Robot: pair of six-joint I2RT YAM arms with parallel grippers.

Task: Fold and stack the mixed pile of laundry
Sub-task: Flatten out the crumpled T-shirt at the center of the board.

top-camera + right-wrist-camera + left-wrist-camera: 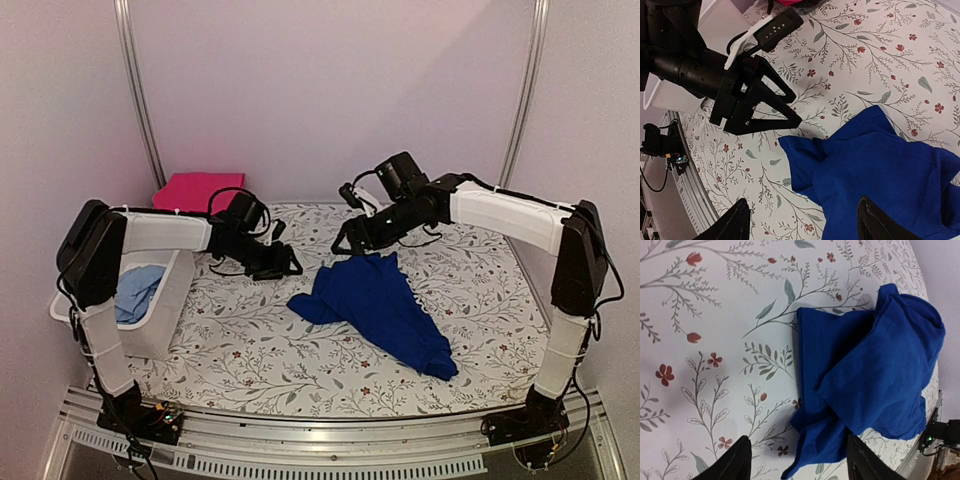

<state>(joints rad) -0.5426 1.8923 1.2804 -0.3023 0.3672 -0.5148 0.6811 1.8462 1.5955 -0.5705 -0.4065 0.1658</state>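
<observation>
Royal-blue trousers [380, 310] lie crumpled in the middle of the floral table. My left gripper [290, 265] hovers just left of their near corner, open and empty; in the left wrist view the trousers [875, 375] fill the right side and one corner lies on the table below the left gripper [797, 465]. My right gripper [345, 243] hangs open above the trousers' far edge. Its wrist view shows the trousers [880, 170] under the right gripper [805, 225], with the left gripper [794, 107] beyond. A folded pink-red garment [195, 190] rests at the back left.
A white plastic basket [170, 300] stands at the left edge, holding pale-blue cloth [135, 290]. The basket's wall [670, 95] appears behind the left arm in the right wrist view. Metal frame posts rise at the back corners.
</observation>
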